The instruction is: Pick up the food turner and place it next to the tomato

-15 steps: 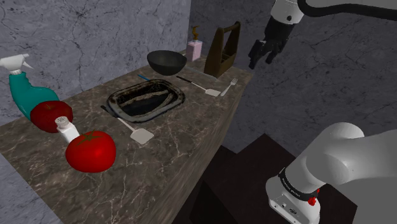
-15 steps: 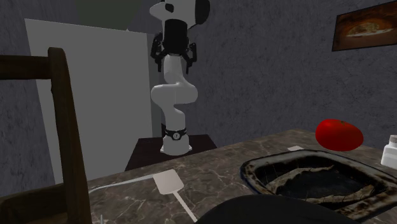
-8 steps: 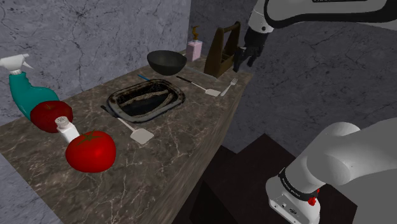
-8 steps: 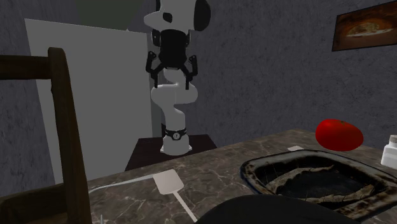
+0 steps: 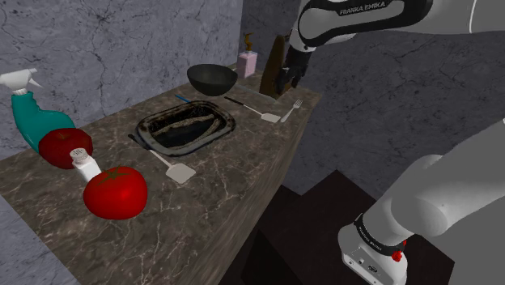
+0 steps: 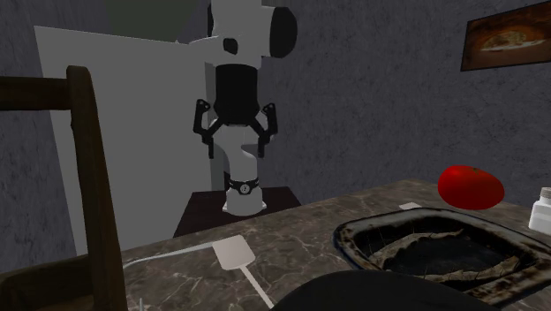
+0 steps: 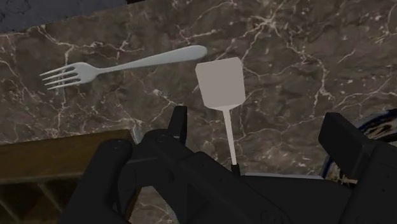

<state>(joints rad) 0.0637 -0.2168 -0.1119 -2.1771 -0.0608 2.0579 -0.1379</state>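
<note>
- Hovering over the worktop [image 5: 243, 162], the hand [image 5: 285, 81] has its fingers spread wide, gripping nothing.
- The food turner [image 7: 219, 83] lies flat just beside the fork [image 7: 121, 67], well apart from the tomato [image 5: 115, 192].

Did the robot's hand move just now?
Yes. The gripper has come down and toward the shoulder view's left, and is now in front of the brown caddy.

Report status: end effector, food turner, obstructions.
End effector open, hovering over the counter. Food turner flat on it, untouched, head beside the fork. Wooden caddy close alongside the end effector.
</note>
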